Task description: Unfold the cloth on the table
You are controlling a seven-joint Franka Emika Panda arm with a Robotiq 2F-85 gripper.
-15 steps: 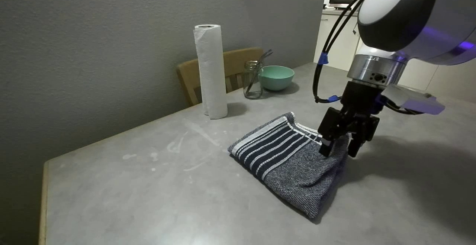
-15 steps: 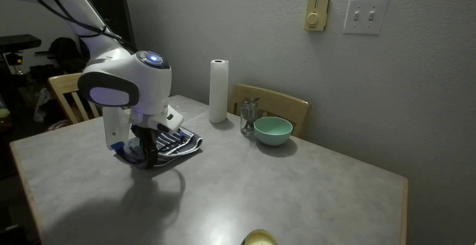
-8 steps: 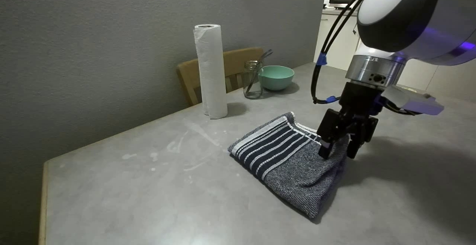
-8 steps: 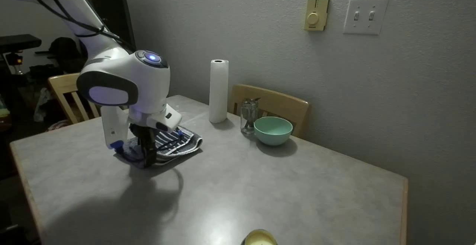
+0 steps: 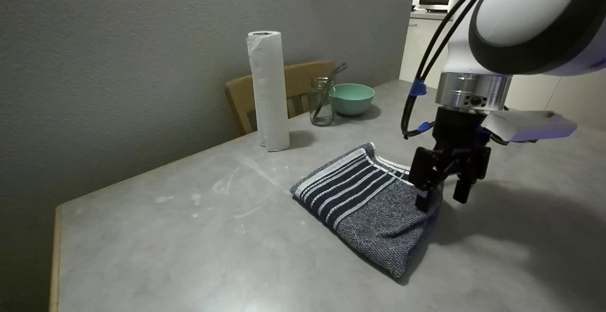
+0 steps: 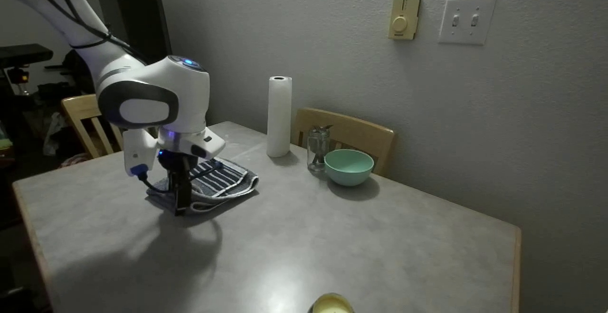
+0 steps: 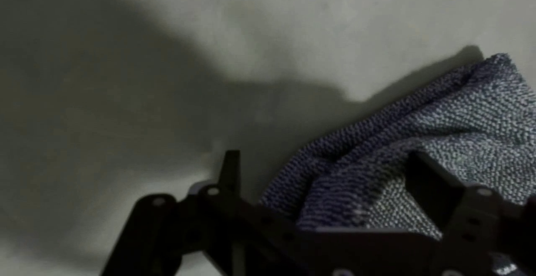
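Observation:
The cloth (image 5: 374, 208) lies folded on the grey table (image 5: 189, 255), dark grey-blue with navy-and-white stripes at one end. It shows in an exterior view (image 6: 225, 180) partly behind the gripper, and in the wrist view (image 7: 481, 112). My gripper (image 5: 441, 200) points down at the cloth's plain folded edge, opposite the stripes. In the wrist view the gripper (image 7: 325, 155) is open, with the folded edge between its fingers. The right finger (image 7: 435, 184) is over the cloth; the left finger (image 7: 230, 175) is beside it over the table. I cannot tell whether either touches.
A paper-towel roll (image 5: 269, 94) stands behind the cloth. A glass jar (image 5: 322, 106) with utensils and a green bowl (image 5: 352, 99) stand near the wall side. A wooden chair (image 6: 349, 125) is beyond the table edge. A yellow candle-like jar (image 6: 332, 304) is at the near edge.
The gripper has moved slightly off toward the cloth's plain edge and turned more upright. The cloth between its fingers looks lower. The rest of the cloth has stayed in place.

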